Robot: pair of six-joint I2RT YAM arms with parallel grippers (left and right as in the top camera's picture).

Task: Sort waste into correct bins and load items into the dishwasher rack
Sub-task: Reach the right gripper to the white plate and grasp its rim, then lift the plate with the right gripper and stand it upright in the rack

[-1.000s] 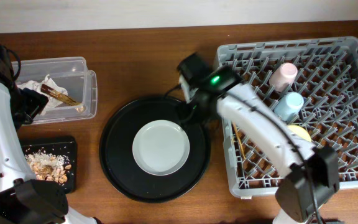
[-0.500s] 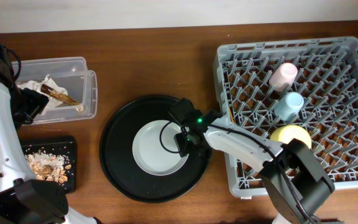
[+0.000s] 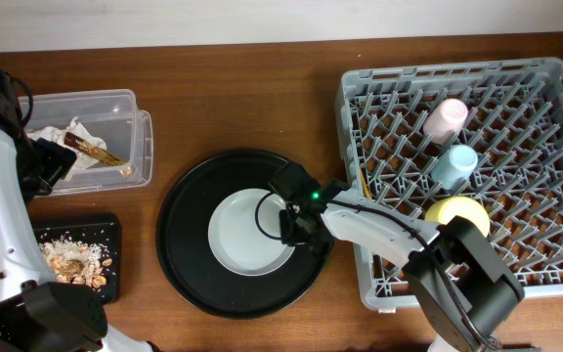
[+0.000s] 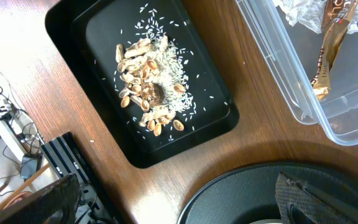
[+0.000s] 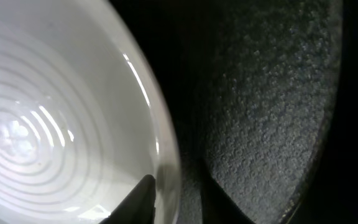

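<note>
A pale grey-white plate (image 3: 242, 235) lies in the middle of the large round black tray (image 3: 189, 254). My right gripper (image 3: 294, 227) is down at the plate's right rim. In the right wrist view one finger lies inside the plate (image 5: 55, 124) and the other outside, so the gripper (image 5: 176, 186) is closing on the rim. The grey dishwasher rack (image 3: 516, 264) holds a pink cup (image 3: 445, 119), a light blue cup (image 3: 454, 166), a yellow saucer (image 3: 457, 212) and chopsticks (image 3: 365, 186). My left gripper (image 3: 47, 161) hangs open at the far left, holding nothing.
The clear box (image 3: 115, 103) at the left holds crumpled napkins (image 3: 57, 137) and a brown wrapper (image 3: 96, 149). In front of it the shallow black tray (image 3: 110, 230) holds food scraps (image 3: 71, 256). The left wrist view looks down on that tray (image 4: 92, 37) and the box (image 4: 291, 93).
My right arm came down from the rack's far-left corner onto the plate's right rim, and its jaws are closing there. The left arm has not moved.
</note>
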